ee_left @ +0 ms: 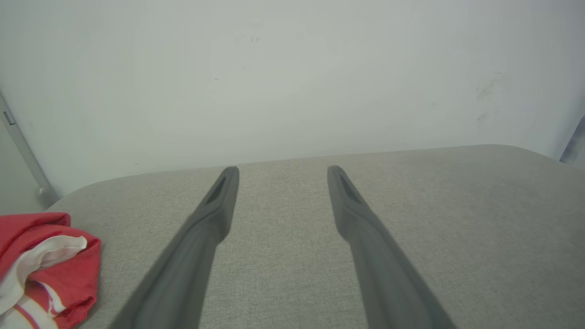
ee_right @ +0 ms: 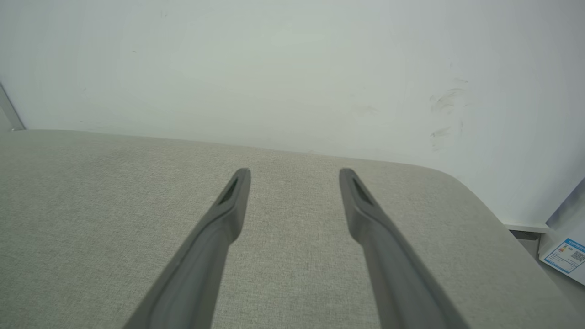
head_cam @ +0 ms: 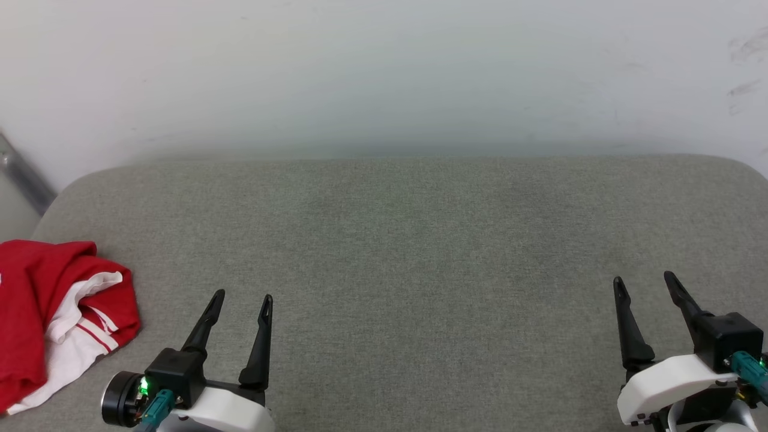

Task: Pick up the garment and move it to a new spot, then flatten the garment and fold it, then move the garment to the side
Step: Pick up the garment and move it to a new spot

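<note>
- Head view: I see the shirt (head_cam: 54,312) crumpled in a heap at the far left edge of the grey cushioned surface (head_cam: 396,240). It shows red cloth with a white sleeve and red-striped trim, and part of it runs out of the picture.
- My left gripper (head_cam: 243,295) sits at the lower left, near the shirt on its right side but not touching it. Its fingers are spread and hold nothing.
- My right gripper (head_cam: 643,278) is at the lower right, well apart from the shirt, fingers likewise spread and empty.
- Both grippers point toward the white wall (head_cam: 384,72) behind the surface.
- Left wrist view: the two fingers stand apart over the fabric, and the shirt lies at the lower left corner, clear of them.
- Right wrist view: the fingers are apart above the cushion near its rounded right corner. Grey scuffs (ee_right: 445,98) mark the wall, and a blue-and-white label (ee_right: 566,256) lies beyond the corner.
</note>
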You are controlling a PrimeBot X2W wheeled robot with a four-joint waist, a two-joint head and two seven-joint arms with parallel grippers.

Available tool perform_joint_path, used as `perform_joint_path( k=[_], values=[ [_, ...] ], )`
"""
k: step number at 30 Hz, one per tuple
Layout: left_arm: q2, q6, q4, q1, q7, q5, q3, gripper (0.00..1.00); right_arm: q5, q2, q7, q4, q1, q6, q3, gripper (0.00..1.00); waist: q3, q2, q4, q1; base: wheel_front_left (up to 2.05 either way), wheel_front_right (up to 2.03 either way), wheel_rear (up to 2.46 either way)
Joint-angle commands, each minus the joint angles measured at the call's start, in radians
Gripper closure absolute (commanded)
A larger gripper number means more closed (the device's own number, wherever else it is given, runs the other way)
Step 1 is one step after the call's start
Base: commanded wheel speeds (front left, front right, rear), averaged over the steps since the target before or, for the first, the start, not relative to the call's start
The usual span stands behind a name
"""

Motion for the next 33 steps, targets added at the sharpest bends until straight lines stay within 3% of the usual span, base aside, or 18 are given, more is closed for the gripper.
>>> perform_joint_path(
  k=[1,14,33],
  values=[
    [0.004,0.000,0.002,0.002,-0.008,-0.003,0.001,0.00,0.012,0.002,-0.007,0.001,0.008,0.000,0.000,0.00,0.000,0.0000,0.005,0.0000,0.00,0.00,0.00],
    [-0.004,0.001,0.020,-0.010,-0.006,-0.021,0.018,0.00,0.038,0.002,-0.009,-0.018,0.008,0.000,0.028,0.00,-0.002,0.0000,0.106,0.0000,0.00,0.00,0.00],
    [0.009,0.012,0.010,0.006,-0.005,-0.024,0.104,0.00,0.101,0.002,-0.005,-0.051,0.007,0.000,0.140,0.00,-0.007,0.0000,0.458,0.0000,0.00,0.00,0.00]
  ],
)
